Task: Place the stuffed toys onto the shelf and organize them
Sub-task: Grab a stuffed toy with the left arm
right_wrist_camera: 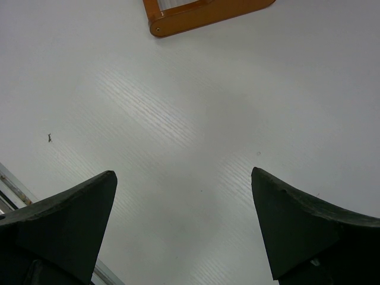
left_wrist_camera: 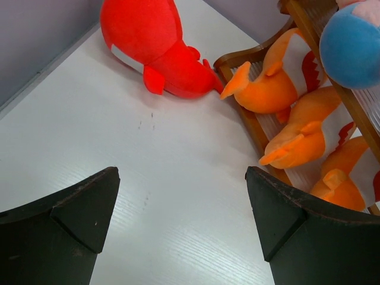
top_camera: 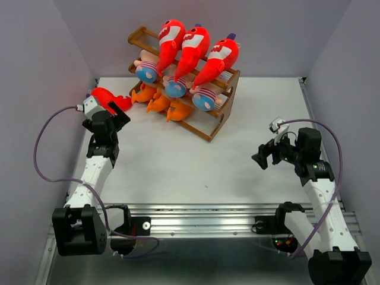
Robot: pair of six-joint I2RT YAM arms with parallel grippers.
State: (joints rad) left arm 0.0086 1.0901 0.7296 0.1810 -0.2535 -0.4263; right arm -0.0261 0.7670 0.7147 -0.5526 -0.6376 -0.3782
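The brown wooden shelf (top_camera: 221,122) stands at the back centre. Three red sharks (top_camera: 191,47) lean on its top tier, three striped dolls (top_camera: 204,98) lie on the middle tier, and three orange fish (top_camera: 159,102) lie on the bottom tier. One red shark (top_camera: 110,100) lies on the table left of the shelf; it also shows in the left wrist view (left_wrist_camera: 153,44), with the orange fish (left_wrist_camera: 276,77) beside it. My left gripper (left_wrist_camera: 181,199) is open and empty, just short of that shark. My right gripper (right_wrist_camera: 184,205) is open and empty over bare table at the right.
Grey walls enclose the white table (top_camera: 196,172) on three sides. A metal rail (top_camera: 202,217) runs along the near edge between the arm bases. The shelf's foot (right_wrist_camera: 202,13) shows at the top of the right wrist view.
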